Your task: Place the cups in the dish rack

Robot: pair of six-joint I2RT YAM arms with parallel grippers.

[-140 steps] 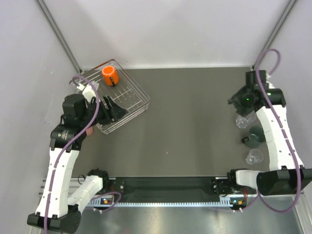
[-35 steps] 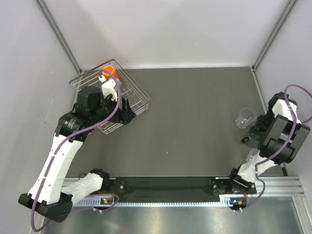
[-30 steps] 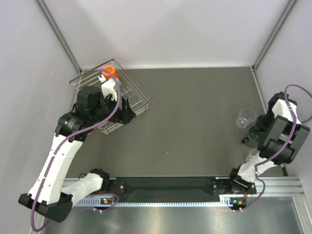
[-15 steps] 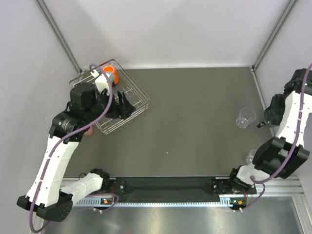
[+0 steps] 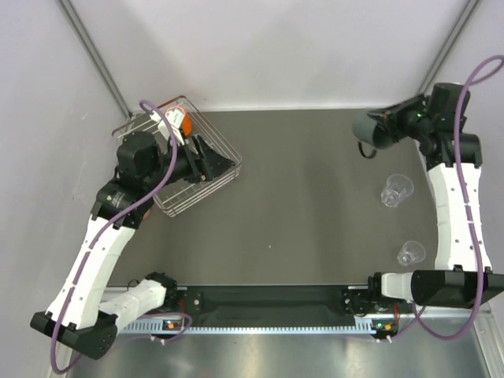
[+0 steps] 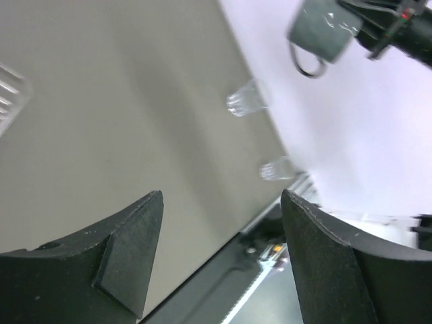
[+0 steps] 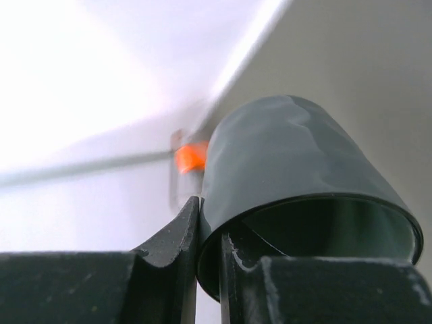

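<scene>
r gripper (image 7: 210,237) pinches grey cup (image 7: 283,162) rim in air; l gripper (image 6: 221,202) spread, empty.

A dark grey worktop (image 5: 299,197) sat between pale walls (image 5: 276,47), with slanted metal posts (image 5: 93,55) rising at the far corners and a brushed-metal strip (image 5: 268,350) along the near edge.

The left arm (image 5: 93,264) and right arm (image 5: 449,206) are white shells with black joints, a purple cable (image 5: 479,71) along each. The left gripper (image 6: 221,202) has thick matte-black wedge fingers (image 6: 125,250).
</scene>
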